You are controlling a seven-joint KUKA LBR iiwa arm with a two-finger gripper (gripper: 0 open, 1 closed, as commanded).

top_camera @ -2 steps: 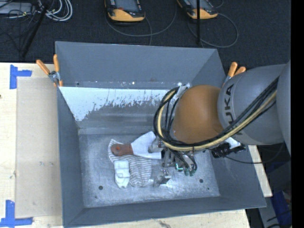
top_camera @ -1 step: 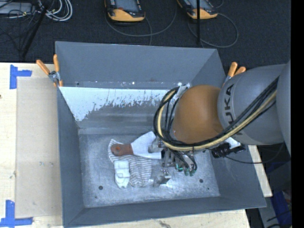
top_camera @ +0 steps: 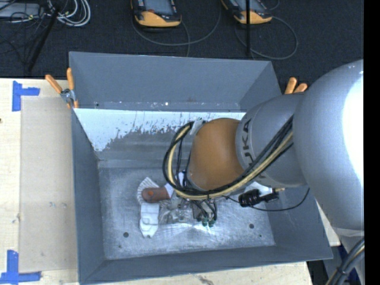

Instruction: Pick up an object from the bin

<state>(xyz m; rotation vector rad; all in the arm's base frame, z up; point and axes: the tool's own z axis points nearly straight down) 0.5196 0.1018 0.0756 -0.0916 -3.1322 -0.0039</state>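
Mara: Closest to the lens was the big silver-grey arm link point(top_camera: 338, 153), bulking in from the right. What sat at the far left?

Jon: Starting left, the grey metal bin point(top_camera: 86, 218) showed its sloped left wall, then a stretch of bare, scuffed floor. Past that, 4 small things lay bunched a little left of the floor's middle.

Mara: Which came first in the bunch?

Jon: A white crumpled wad point(top_camera: 148, 223) lay lowest and furthest left. Just above it was a white round scalloped piece point(top_camera: 145, 189). A brown stubby cylinder point(top_camera: 155, 194) lay on its side across that piece, touching it.

Mara: And to the right of those?

Jon: A pale, flat, see-through scrap point(top_camera: 178, 230) lay on the floor against the wad's right side. The gripper point(top_camera: 189, 211) stood low over that scrap, just beside the right end of the brown stubby cylinder.

Mara: Was it open or closed?

Jon: I could not tell. Its lower end was a dark tangle against the clutter, and I could not tell whether it gripped anything.

Mara: What rode above it?

Jon: 1 rounded orange cover point(top_camera: 217, 153) sat on the wrist. Yellow-and-black cables point(top_camera: 177, 153) looped round the cover's left side and ran back right toward the arm link.
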